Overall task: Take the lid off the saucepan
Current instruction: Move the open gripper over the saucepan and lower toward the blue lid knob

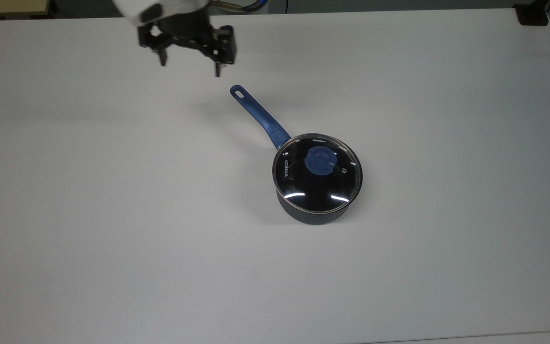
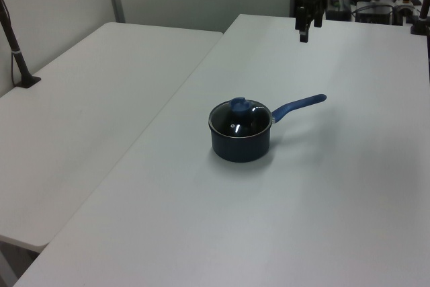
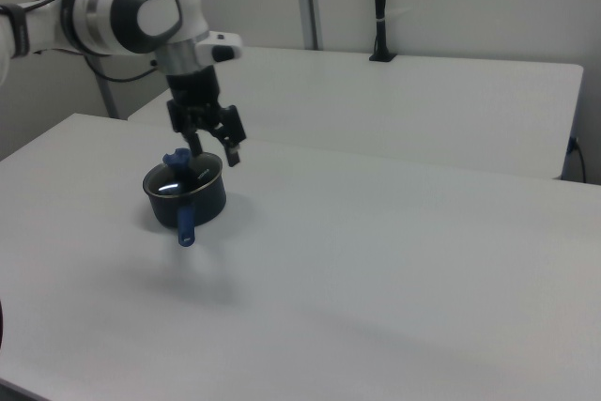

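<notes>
The saucepan (image 1: 314, 210) stands upright on the white desk (image 1: 112, 215), a little right of the middle in the top view, with bare desk all around it. Its long blue handle (image 1: 259, 116) runs toward the top view's upper left and ends in a small hole. In the left view the saucepan (image 2: 240, 144) sits mid-desk with the handle (image 2: 299, 105) pointing to the left view's right; in the right view the saucepan (image 3: 192, 201) is at the right view's left, its handle (image 3: 186, 220) pointing toward the near edge.

The lid (image 1: 317, 173) is seated level on the saucepan's rim, its steel edge following the rim all the way round. The blue knob (image 1: 320, 159) sits at the middle of the glass, a small vent hole lies just to the top view's right of it, and white "KONKA" lettering runs along the top view's left side of the glass. In the left view the knob (image 2: 238, 105) stands up above the lid (image 2: 240, 119).

The pincer (image 1: 190, 69) hangs in the air over the far part of the desk, at the top view's upper left, well apart from the lid and near the handle's end without touching it. Its two black fingers (image 1: 218, 69) point downward, spread wide apart, with nothing between them. In the right view the pincer (image 3: 215, 155) appears above the saucepan, carried by the white arm (image 3: 131, 11). In the left view the pincer (image 2: 304, 34) hangs above the far end of the desk.

A second white desk (image 2: 101, 85) stands alongside, on the left view's left.
</notes>
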`<action>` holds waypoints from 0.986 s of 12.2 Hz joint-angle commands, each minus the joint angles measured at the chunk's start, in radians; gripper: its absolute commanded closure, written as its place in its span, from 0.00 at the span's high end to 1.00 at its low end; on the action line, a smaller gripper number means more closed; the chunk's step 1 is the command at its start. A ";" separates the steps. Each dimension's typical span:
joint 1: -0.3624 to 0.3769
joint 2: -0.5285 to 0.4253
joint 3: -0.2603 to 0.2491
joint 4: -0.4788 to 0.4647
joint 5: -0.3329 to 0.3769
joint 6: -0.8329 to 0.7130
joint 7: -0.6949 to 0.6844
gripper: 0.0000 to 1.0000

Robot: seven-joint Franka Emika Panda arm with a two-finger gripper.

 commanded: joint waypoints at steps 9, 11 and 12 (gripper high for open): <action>0.243 0.374 -0.005 0.314 0.127 0.214 0.409 1.00; 0.274 0.414 -0.011 0.363 0.125 0.214 0.417 1.00; 0.287 0.431 -0.014 0.368 0.122 0.217 0.411 1.00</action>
